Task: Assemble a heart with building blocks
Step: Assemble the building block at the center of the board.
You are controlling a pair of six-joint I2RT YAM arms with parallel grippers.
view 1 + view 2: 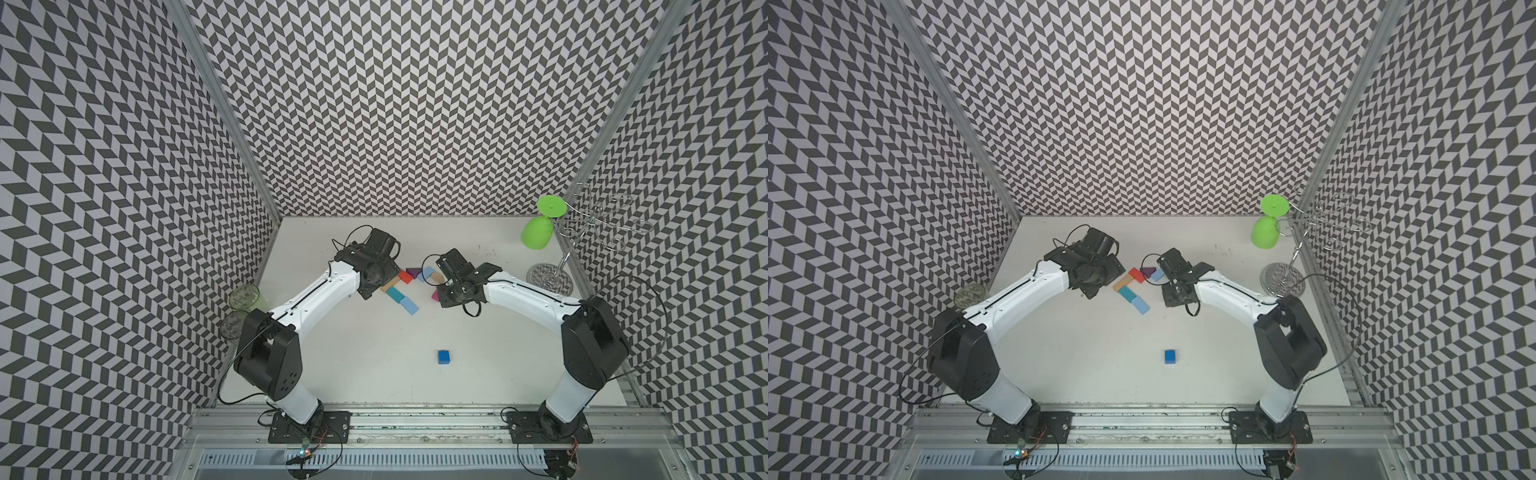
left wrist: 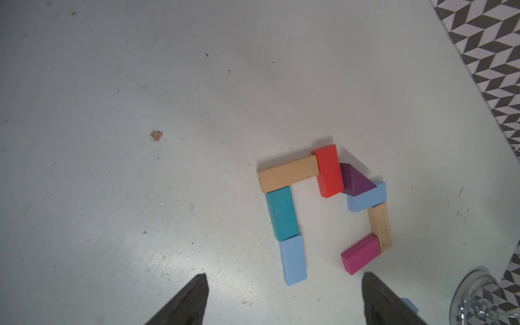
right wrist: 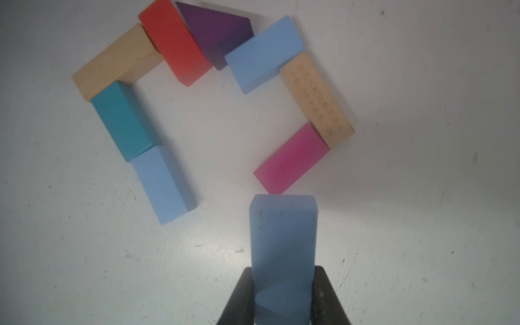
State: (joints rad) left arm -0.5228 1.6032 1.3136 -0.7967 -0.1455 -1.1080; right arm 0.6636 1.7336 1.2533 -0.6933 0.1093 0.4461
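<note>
- Two top views first: the heart (image 1: 395, 294) lies open-ended on the table (image 1: 374, 374), with its triangle (image 1: 413, 272) (image 1: 1147, 271) at the end farthest from my bases.
- In both top views the cube (image 1: 444, 357) (image 1: 1170, 356) stands alone, well apart from the triangle, on the side toward my bases.
- My left arm (image 1: 316, 291) ends just beside the red block (image 1: 405, 277) that touches the triangle. My right arm (image 1: 519, 295) ends on the triangle's other side and covers part of the heart. My fingertips are hidden in these views.
- Left wrist view: my left gripper (image 2: 284, 289) is spread wide and holds nothing.
- From the triangle (image 2: 356, 181) one run goes red block (image 2: 327, 170), tan block (image 2: 287, 174), teal block (image 2: 281, 212), light blue block (image 2: 294, 259). The other run goes second light blue block (image 2: 367, 199), printed tan block (image 2: 381, 225), magenta block (image 2: 360, 254). Each block touches the next.
- Right wrist view: my right gripper (image 3: 282, 295) is pinching a ninth block (image 3: 282, 239), light blue, by its sides.
- Its free end is near the magenta block (image 3: 291, 159), the one farthest from the triangle (image 3: 216, 33) on that run. I cannot tell whether they touch.
</note>
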